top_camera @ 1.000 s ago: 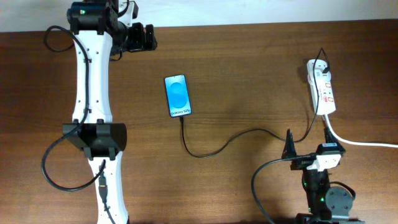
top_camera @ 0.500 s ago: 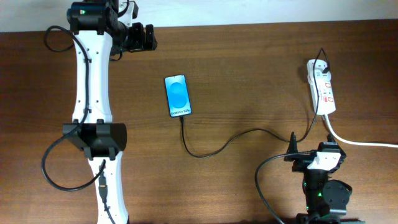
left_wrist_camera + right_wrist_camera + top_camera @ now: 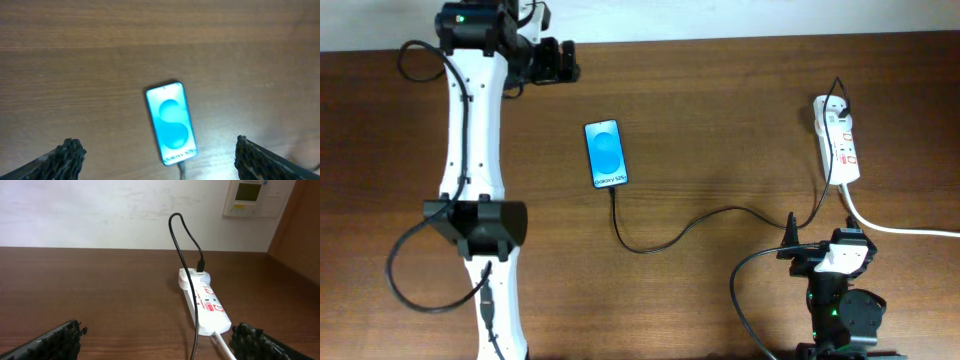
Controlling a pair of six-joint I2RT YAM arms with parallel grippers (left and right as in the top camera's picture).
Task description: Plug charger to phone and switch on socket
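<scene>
The phone (image 3: 606, 153) lies flat mid-table, blue screen up; it also shows in the left wrist view (image 3: 171, 122). The thin black charger cable (image 3: 665, 240) runs from the phone's lower end in a curve to the white socket strip (image 3: 838, 138) at the right, where it is plugged into the far end (image 3: 200, 266). The strip (image 3: 205, 303) has red markings and a thick white cord (image 3: 910, 230). My left gripper (image 3: 560, 62) is open at the far left, well behind the phone (image 3: 157, 157). My right gripper (image 3: 820, 250) is open near the front edge, facing the strip (image 3: 155, 342).
The table is dark brown wood (image 3: 720, 110). A white wall with a thermostat panel (image 3: 249, 197) stands behind the far edge. My left arm (image 3: 470, 180) lies along the left side, with black robot cables (image 3: 410, 270) looping near both bases.
My left arm has shifted slightly to the right at the far left. My right gripper moved down a little one second ago and has held still since.
</scene>
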